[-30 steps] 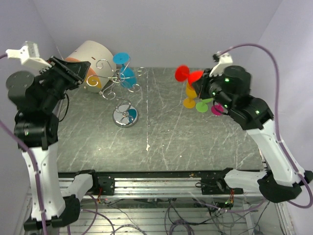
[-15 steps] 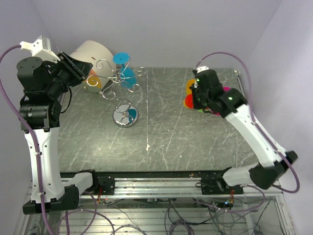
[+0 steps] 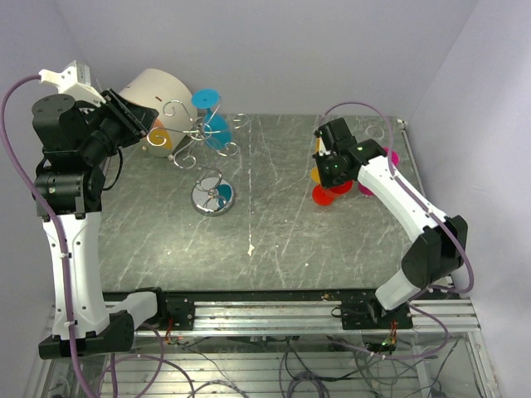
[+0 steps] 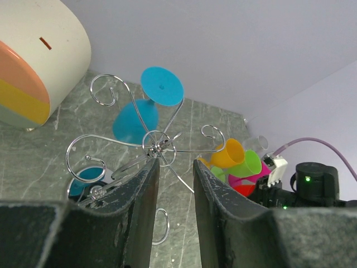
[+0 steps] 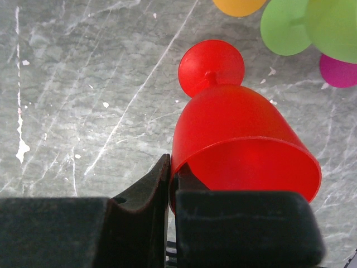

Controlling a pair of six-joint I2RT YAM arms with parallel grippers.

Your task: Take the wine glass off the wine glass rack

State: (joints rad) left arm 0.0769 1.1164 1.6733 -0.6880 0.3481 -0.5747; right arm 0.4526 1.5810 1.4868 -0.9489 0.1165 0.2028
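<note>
Your right pincer (image 5: 172, 170) clamps the rim of the red plastic wine glass (image 5: 234, 134), its stem running straight ahead of it, foot farthest. Your left pincer (image 4: 174, 167) stands parted and empty; just ahead, a blue plastic wine glass (image 4: 135, 120) hangs foot-up on the silver wire rack (image 4: 159, 146).

Thin silver wire wine glass rack (image 3: 212, 199), upright on a round chrome base; a turquoise plastic wine glass (image 4: 135, 120) hangs from one curled arm (foot up, bowl down). A red plastic wine glass (image 5: 240, 139) sits pinched in the right gripper (image 5: 172, 181).
</note>
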